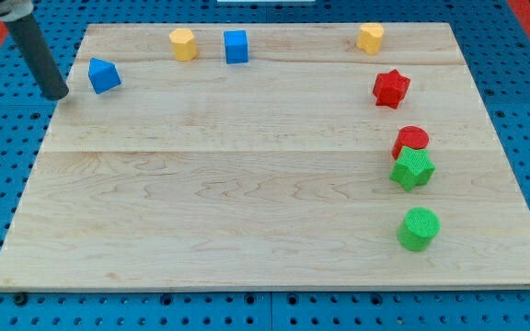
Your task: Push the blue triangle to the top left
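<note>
Blue triangle point(104, 75) sat near the wooden surface's point(247, 202) top-left corner, with my tip point(58, 93) just beside it at the view's left, off the edge and apart from it. A yellow hexagon point(183, 44) and blue cube point(236, 47) stood further right. Pushing from this side could drive the triangle rightward, away from the corner. No fingers existed; the rod held nothing.
</note>
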Robot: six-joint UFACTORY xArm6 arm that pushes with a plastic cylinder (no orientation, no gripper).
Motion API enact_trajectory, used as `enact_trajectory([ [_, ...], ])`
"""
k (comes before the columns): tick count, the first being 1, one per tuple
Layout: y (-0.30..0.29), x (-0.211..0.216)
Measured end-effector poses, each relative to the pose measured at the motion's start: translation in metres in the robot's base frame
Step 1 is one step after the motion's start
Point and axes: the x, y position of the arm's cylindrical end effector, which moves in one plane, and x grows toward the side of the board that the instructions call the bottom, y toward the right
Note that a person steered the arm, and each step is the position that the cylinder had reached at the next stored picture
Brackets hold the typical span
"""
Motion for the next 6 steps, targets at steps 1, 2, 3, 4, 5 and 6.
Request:
enact_trajectory([
  [1, 0.041, -0.004],
  [2, 0.053, -0.004],
  [3, 0.057, -0.023],
  [4, 0.073, -0.04],
  [5, 0.095, -0.03],
  [6, 0.138, -0.023],
])
